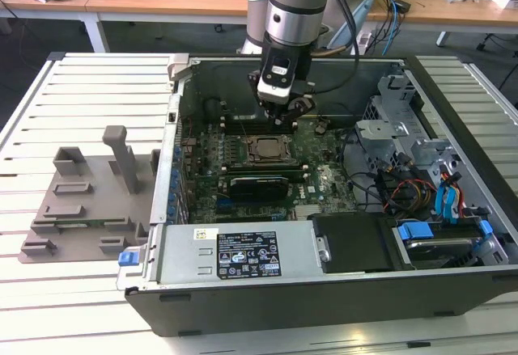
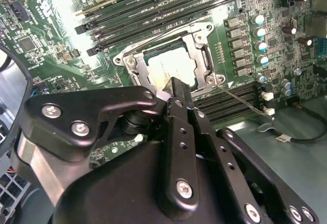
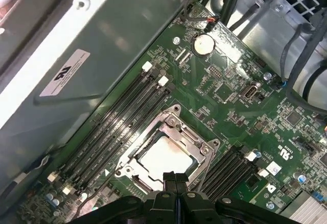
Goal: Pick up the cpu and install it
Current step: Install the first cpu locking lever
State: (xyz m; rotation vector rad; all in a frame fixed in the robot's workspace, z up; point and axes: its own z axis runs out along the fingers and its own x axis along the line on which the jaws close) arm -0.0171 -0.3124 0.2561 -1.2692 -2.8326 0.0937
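The cpu (image 3: 164, 156) lies flat inside the metal socket frame (image 3: 179, 123) on the green motherboard, its pale silvery top showing in both wrist views. The same cpu (image 2: 172, 65) sits level within the frame (image 2: 202, 35). My gripper (image 3: 174, 177) hangs just above the cpu's edge, its two black fingers pressed together with nothing between them. In the exterior view the gripper (image 1: 282, 116) hovers inside the open computer case, just behind the socket (image 1: 265, 150). The gripper (image 2: 176, 89) covers one corner of the socket in the second wrist view.
Memory slots (image 3: 120, 119) flank the socket on both sides. A grey plastic fixture tray (image 1: 89, 201) lies on the slatted table at the exterior view's left. Drive cages and cables (image 1: 421, 169) fill the case at the exterior view's right, with the power supply (image 1: 243, 254) in front.
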